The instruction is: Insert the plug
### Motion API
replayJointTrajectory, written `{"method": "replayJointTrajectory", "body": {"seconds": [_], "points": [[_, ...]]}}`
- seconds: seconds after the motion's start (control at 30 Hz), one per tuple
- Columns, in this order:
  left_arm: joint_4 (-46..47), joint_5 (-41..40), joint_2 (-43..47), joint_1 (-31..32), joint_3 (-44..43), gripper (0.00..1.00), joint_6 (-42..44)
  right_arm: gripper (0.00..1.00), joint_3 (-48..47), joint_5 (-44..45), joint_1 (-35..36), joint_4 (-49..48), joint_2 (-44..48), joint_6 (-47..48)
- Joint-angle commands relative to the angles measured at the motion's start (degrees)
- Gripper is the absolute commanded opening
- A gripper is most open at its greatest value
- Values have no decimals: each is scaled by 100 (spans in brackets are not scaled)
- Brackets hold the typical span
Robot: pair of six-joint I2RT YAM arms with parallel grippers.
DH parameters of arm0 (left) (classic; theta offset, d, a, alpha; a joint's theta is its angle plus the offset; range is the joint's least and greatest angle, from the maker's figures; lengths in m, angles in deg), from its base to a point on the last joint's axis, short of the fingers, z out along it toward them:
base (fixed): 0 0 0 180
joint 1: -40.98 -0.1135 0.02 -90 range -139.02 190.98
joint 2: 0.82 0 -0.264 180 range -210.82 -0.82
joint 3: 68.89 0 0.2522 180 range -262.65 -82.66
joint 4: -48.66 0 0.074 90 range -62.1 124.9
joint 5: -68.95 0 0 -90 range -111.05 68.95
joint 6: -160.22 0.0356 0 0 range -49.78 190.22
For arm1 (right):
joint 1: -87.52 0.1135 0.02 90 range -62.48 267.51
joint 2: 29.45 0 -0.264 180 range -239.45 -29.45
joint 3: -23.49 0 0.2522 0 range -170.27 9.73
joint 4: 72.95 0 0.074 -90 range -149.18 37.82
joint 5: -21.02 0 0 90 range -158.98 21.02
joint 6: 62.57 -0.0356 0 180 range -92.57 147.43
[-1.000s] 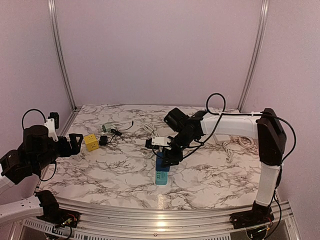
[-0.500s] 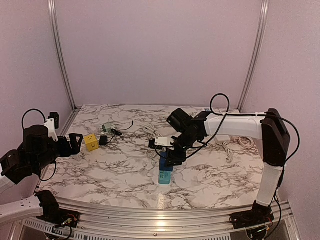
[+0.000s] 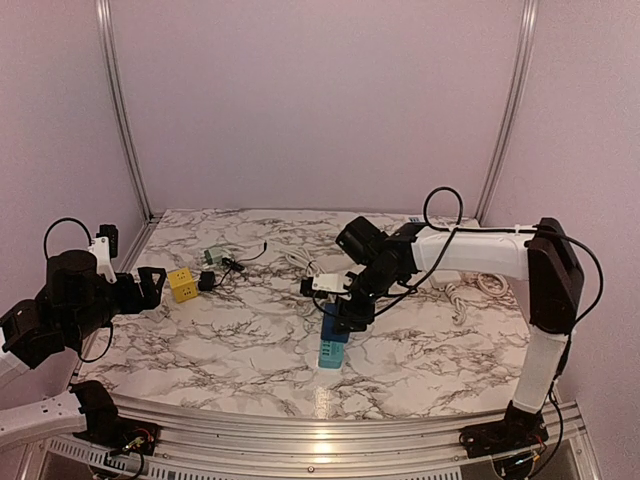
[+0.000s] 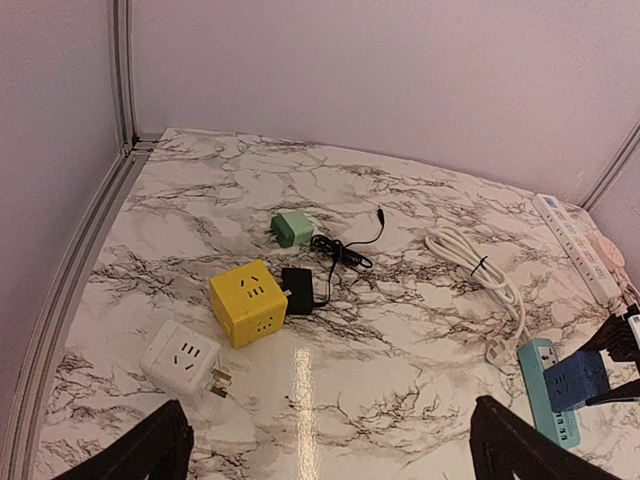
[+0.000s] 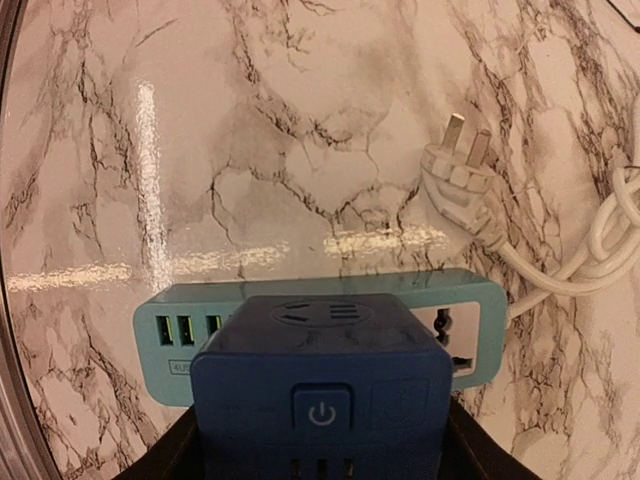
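Marble table [image 3: 230,340], right hand [image 3: 342,318] nudged plug [image 5: 320,400] rightward

Both arms are white tubular links joined by chunky black motor housings, plainest on the right arm [image 3: 470,250] with its long white link and black elbow block. Thin black cables [image 3: 440,203] loop loose off each, one curling above the left arm [image 3: 60,300]. The left gripper [image 4: 330,425] has matte black fingers [image 4: 150,450], and small coloured wires show at the black bases [image 3: 500,435].
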Motion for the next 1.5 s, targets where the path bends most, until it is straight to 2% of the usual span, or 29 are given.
{"method": "replayJointTrajectory", "body": {"seconds": [0.0, 0.17, 0.3, 0.33, 0.37, 0.4, 0.7, 0.9, 1.07, 1.47], "points": [[-86, -63, -8, -16, 85, 99, 7, 63, 70, 237, -79, 124, 318, -65], [-85, -62, 0, -17, 85, 99, 7, 64, 82, 180, -73, 98, 406, -68], [-85, -62, 14, -15, 83, 99, 0, 70, 92, 172, -72, 102, 408, -70], [-84, -62, 12, -21, 84, 99, 2, 88, 95, 171, -71, 102, 414, -69], [-86, -62, 11, -16, 83, 99, 2, 97, 96, 178, -72, 93, 416, -68], [-82, -62, 10, -17, 84, 99, 5, 98, 94, 180, -73, 90, 429, -71], [-90, -64, 18, -17, 84, 99, -2, 99, 166, 96, -64, -148, 858, -78], [-81, -64, 10, -15, 84, 99, -9, 98, 253, 830, -73, -540, 1106, -225], [-81, -71, 9, -19, 81, 99, -3, 99, 284, 1200, -93, -647, 855, -331], [-84, -58, 18, -20, 83, 99, -2, 99, 337, 1599, -88, -81, 87, -572]]}}
